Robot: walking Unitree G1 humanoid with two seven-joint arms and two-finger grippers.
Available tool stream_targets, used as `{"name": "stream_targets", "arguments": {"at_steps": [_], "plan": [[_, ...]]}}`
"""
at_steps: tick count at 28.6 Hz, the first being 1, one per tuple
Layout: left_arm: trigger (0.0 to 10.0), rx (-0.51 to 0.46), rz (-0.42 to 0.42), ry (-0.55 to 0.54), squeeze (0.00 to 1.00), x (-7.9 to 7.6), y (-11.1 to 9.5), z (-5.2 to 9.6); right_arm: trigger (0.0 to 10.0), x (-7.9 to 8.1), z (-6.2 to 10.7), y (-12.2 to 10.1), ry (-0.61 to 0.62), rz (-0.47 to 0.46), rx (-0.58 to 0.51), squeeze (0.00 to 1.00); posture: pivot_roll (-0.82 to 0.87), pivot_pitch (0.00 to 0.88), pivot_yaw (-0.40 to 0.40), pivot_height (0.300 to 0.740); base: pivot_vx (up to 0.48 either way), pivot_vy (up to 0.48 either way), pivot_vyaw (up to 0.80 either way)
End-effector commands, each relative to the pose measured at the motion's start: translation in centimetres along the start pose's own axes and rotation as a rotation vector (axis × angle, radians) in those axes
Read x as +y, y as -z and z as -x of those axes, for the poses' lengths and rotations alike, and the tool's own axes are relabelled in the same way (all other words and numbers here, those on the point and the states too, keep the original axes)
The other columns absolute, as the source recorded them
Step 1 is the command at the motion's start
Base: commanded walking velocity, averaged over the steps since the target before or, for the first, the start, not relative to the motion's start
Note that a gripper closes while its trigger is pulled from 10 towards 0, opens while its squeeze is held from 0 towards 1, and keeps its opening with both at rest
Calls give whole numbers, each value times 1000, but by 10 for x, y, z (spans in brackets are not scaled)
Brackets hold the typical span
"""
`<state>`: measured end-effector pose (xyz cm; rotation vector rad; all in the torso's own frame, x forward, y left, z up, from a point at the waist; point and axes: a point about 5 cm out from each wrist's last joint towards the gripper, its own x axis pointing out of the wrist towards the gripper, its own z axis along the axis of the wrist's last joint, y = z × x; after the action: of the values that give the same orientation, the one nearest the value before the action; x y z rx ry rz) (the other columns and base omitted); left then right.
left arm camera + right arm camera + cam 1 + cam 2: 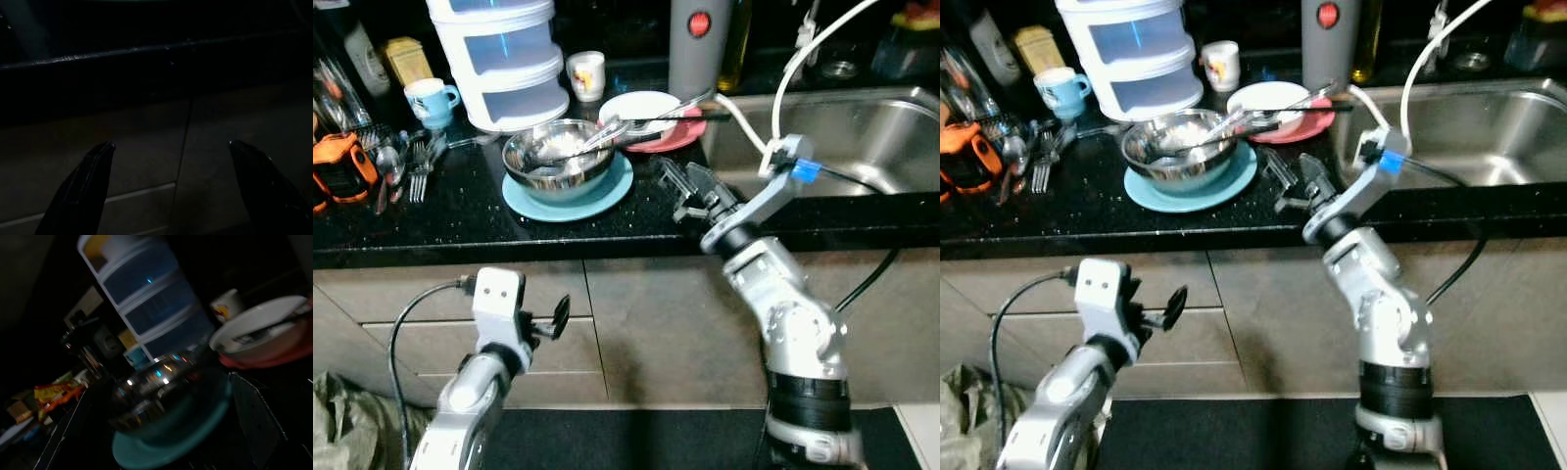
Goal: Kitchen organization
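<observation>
A steel bowl point(558, 157) with a utensil in it sits on a teal plate point(570, 194) on the black counter point(460, 220). Behind it a white bowl point(639, 111) rests on a red plate point(677, 134), with long utensils across it. My right gripper point(685, 188) hovers open just above the counter, right of the teal plate. In the right wrist view its fingers point(257, 418) stand apart, pointing at the steel bowl point(151, 391), with nothing held. My left gripper point(556, 316) is open and empty, low in front of the cabinet drawers point(146, 147).
A stacked white and blue container point(504, 59), a blue mug point(433, 100) and a white mug point(587, 74) stand at the back. Forks point(417, 168) and an orange tool point(342, 162) lie at the left. The steel sink point(862, 137) is at the right. A white cable point(803, 49) loops above it.
</observation>
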<state>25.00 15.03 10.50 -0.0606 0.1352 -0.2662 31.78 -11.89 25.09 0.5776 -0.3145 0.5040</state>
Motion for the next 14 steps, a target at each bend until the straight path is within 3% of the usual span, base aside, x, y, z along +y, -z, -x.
{"name": "stream_targets", "arguments": {"at_steps": [1, 10, 14], "plan": [[10000, 39, -13, 36, 0, 1, 5, 10, 10000, 6, -4, 6, -12, -13, 9, 0, 56, 0, 72, 740, 315, 0, 0], [10000, 77, -10, 47, 0, 5, 12, 24, 10000, 4, -7, 8, 8, 9, 29, 0, 64, 0, 64, 740, 297, 0, 0], [10000, 70, 1, 37, 0, 6, 11, 26, 10000, 4, -9, 8, 23, 23, 31, 0, 65, 0, 58, 740, 0, 0, 0]]}}
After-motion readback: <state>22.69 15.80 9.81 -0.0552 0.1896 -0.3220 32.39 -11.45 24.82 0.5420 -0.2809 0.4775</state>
